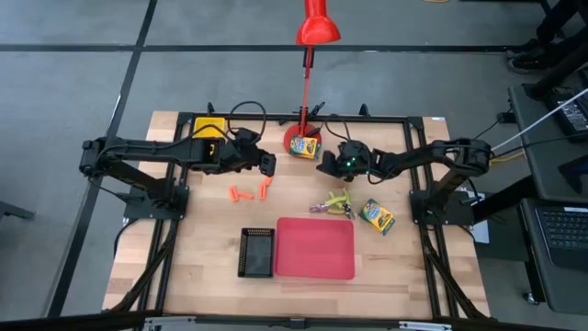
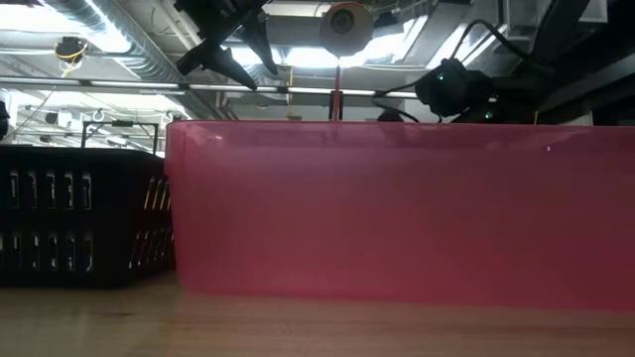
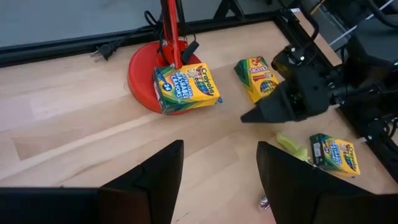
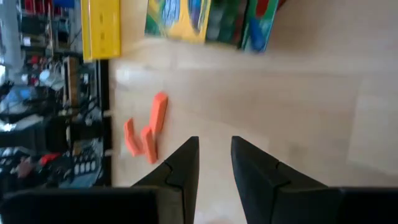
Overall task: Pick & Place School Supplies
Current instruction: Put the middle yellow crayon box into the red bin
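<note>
Left tool agape, right tool ajar, empty.

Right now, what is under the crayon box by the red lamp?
The crayon box sits on the lamp's round red base, against the lamp's pole. The part of the base underneath the box is covered, so I cannot see it.

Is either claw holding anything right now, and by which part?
Nothing is held. The left claw and the right claw both stand open and empty above the table.
</note>
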You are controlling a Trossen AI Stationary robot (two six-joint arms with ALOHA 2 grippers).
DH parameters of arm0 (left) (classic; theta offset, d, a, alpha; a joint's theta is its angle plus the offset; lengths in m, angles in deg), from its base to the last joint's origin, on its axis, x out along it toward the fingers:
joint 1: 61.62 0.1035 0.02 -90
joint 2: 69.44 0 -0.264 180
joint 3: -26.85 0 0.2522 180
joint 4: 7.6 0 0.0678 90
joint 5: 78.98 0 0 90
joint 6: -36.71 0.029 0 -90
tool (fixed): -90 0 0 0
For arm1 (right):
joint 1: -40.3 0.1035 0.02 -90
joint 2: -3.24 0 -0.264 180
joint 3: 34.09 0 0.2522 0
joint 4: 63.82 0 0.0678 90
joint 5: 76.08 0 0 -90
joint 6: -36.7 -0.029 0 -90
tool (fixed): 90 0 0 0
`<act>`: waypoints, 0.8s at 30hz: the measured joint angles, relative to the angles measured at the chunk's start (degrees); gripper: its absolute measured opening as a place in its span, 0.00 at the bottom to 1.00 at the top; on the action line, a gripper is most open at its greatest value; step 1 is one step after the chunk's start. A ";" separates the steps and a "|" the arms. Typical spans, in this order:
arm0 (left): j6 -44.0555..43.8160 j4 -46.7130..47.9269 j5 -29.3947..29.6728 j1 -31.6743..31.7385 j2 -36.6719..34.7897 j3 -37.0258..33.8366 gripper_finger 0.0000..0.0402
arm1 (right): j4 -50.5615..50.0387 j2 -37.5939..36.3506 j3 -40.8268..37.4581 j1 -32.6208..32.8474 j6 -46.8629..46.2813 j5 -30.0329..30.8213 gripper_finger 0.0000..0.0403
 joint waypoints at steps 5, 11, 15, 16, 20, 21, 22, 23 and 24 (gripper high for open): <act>-0.05 0.00 0.02 0.00 0.00 0.00 0.50 | -0.56 0.00 0.00 -0.86 0.47 2.81 0.24; -0.01 0.00 0.00 0.00 0.00 0.02 0.50 | -2.24 0.00 0.00 -1.52 0.90 5.90 0.24; -0.01 -0.02 0.00 0.00 0.00 0.02 0.50 | -2.28 0.00 0.00 -1.54 0.74 8.21 0.24; 0.01 -0.02 0.00 0.00 0.00 0.02 0.50 | -2.38 0.00 0.00 -1.54 0.63 8.60 0.24; -0.01 -0.02 0.00 0.00 0.00 0.02 0.50 | -2.43 0.00 0.00 -1.54 1.33 9.45 0.24; -0.01 -0.04 0.00 0.00 0.00 0.02 0.50 | -2.43 0.00 0.00 -1.54 1.39 9.56 0.24; -0.01 -0.02 0.00 0.00 0.00 0.02 0.50 | -2.40 0.00 0.00 -1.54 1.53 9.56 0.24; -0.01 -0.04 0.00 0.00 0.00 0.02 0.50 | -2.38 0.00 0.00 -1.54 1.54 9.63 0.24; -0.01 -0.04 -0.02 0.00 0.00 0.02 0.50 | -2.37 0.00 0.00 -1.53 1.55 9.89 0.24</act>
